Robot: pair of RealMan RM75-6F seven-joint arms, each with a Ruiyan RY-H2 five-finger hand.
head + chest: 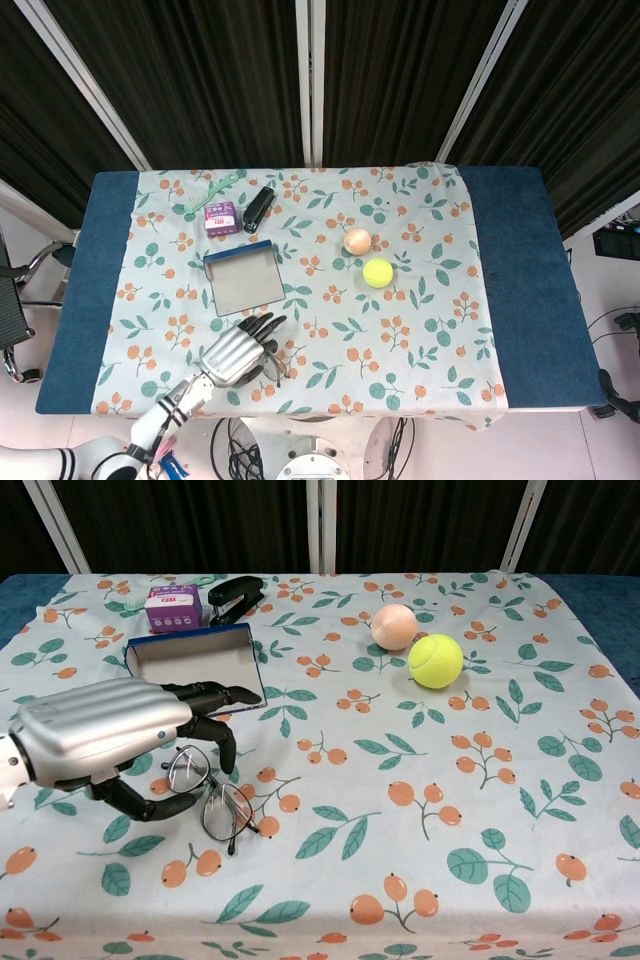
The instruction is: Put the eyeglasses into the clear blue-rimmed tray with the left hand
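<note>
The eyeglasses (213, 798) lie on the flowered cloth near the front left, thin dark frame, lenses up; in the head view the eyeglasses (276, 365) peek out at the hand's right side. My left hand (118, 742) hovers low over their left lens with its fingers (222, 744) curved down and apart. The thumb reaches in under the hand beside the lens rim. I see no firm grip on the frame. The left hand (236, 351) sits just in front of the clear blue-rimmed tray (238, 250). That tray (187, 641) holds nothing. The right hand shows partly at the right edge of the head view.
Behind the tray stand a purple box (173, 607) and a black stapler (234, 595), with a green comb (212, 194) further back. A peach ball (394, 626) and a yellow tennis ball (435, 660) lie at centre right. The table's front edge is close to the hand.
</note>
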